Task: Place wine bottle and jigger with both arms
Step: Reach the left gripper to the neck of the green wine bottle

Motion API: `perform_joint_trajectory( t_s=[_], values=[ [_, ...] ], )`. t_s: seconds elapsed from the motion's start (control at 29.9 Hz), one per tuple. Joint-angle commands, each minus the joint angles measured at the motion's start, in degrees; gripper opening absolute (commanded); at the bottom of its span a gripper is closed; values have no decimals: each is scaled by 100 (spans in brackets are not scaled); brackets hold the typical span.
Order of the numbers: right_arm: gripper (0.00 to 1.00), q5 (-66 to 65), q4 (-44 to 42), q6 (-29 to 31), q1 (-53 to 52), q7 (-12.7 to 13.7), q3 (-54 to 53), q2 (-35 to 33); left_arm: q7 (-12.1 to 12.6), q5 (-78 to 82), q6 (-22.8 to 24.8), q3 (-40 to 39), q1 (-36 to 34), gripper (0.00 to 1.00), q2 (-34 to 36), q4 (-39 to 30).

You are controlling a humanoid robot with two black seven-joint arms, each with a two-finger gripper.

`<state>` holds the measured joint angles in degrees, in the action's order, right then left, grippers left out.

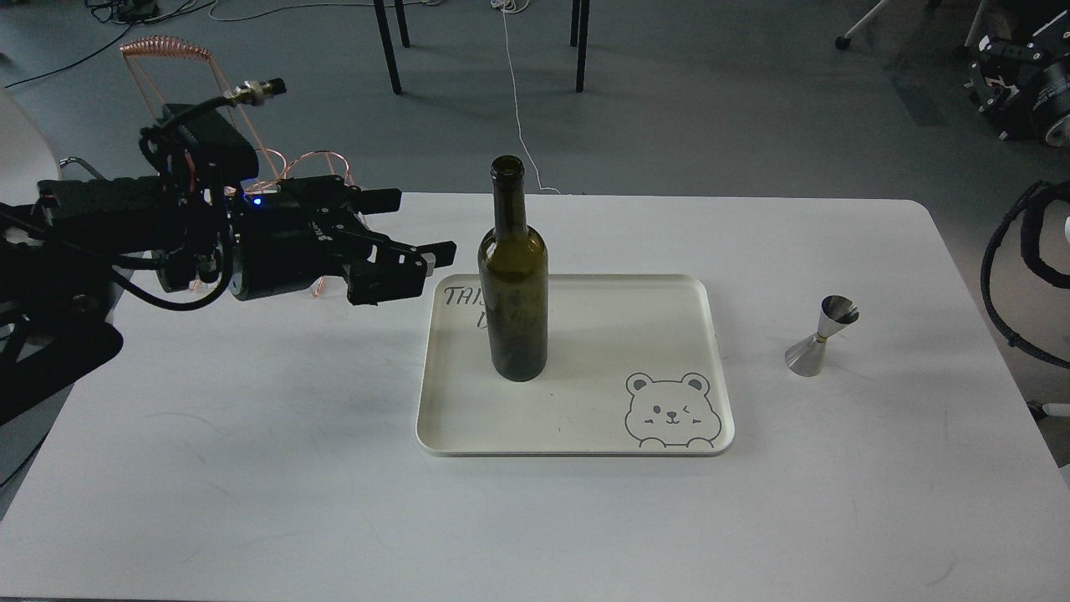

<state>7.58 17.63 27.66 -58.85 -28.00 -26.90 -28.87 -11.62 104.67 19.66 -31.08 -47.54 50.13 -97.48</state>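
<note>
The wine bottle [514,309] is dark olive-green and stands upright on the left part of a cream tray [585,334]. The jigger [823,336] is shiny steel and stands on the table right of the tray. My left gripper [418,226] is open, its two black fingers spread and pointing right, a short way left of the bottle's shoulder and not touching it. Of my right arm [1024,79] only a dark bulk shows at the top right edge, far above and behind the jigger; its fingers cannot be told apart.
A copper wire bottle rack [313,167] stands at the table's back left, mostly hidden behind my left arm. A black cable loop [1003,276] hangs at the right edge. The tray bears a bear drawing [671,410]. Chair legs stand on the floor behind.
</note>
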Motion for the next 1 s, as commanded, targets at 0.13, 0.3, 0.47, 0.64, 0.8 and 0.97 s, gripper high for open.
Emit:
perform_joint_trajectory(
  t_s=[0.13,0.3,0.47,0.64,0.8,0.97],
  values=[
    [97,130,-5,34,181,0,-17,22,247,361,-471,5,25,98,-890,334],
    [97,130,-5,34,217,0,0,22,291,361,-639,5,16,93,-1251,449],
    [97,121,-14,34,234,0,36,13,353,353,-665,-12,25,71,-1427,536],
    [97,121,-23,34,278,0,27,13,370,352,-797,-21,34,56,-1523,642],
    [97,121,-23,34,278,0,27,13,449,352,-832,-3,34,37,-1568,748],
    [97,121,-23,34,278,0,36,13,467,317,-832,-38,25,19,-1524,739]
  ],
)
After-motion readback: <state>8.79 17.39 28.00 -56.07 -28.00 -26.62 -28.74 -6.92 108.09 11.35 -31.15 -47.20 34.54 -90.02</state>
